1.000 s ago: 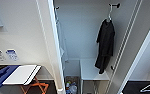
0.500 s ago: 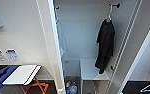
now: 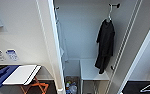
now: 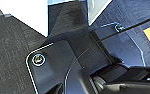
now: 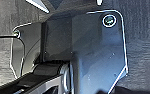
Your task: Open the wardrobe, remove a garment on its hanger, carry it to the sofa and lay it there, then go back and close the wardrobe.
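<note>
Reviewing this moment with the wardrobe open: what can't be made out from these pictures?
- Head view: where the hanger ends and the hook it hangs from begins; blur merges them.
- Head view: the jumble at the bottom of the wardrobe is cut by the lower edge and too blurred to name.
- Head view: the garment shows as a dark mass; no collar or buttons can be told.
- Both wrist views: gripper fingers, hidden behind the robot's dark plate.
</note>
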